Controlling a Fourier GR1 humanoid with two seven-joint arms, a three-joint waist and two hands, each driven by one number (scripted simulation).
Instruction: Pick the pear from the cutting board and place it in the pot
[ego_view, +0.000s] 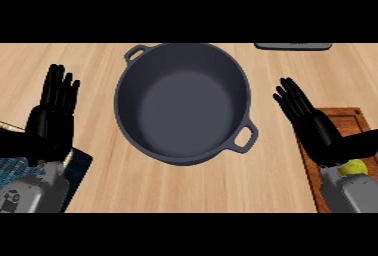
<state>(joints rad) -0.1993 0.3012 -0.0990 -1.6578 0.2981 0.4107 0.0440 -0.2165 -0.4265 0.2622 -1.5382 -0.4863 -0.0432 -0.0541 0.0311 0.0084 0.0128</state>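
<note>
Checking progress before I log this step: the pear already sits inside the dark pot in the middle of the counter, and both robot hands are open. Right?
Not quite. The head view shows the pot empty; the pear is still on the cutting board, beside the right robot hand. Both it and the left robot hand are open.

The tabletop (96, 190) is seen as pale wood with fine lengthwise grain and a matt, smooth finish. At the centre of the frame, the pot (184, 102) is shown in dark grey metal, smooth, with a soft satin sheen across its inner floor. At the right edge, the cutting board (353, 116) is rendered in reddish-brown wood, darker than the tabletop, with a grooved border. The pear (354, 167) at lower right is given a yellow-green, smooth skin. Both hands, left hand (52, 122) and right hand (314, 125), are finished in matt black; the forearms are presented in grey, faintly glossy.
</note>
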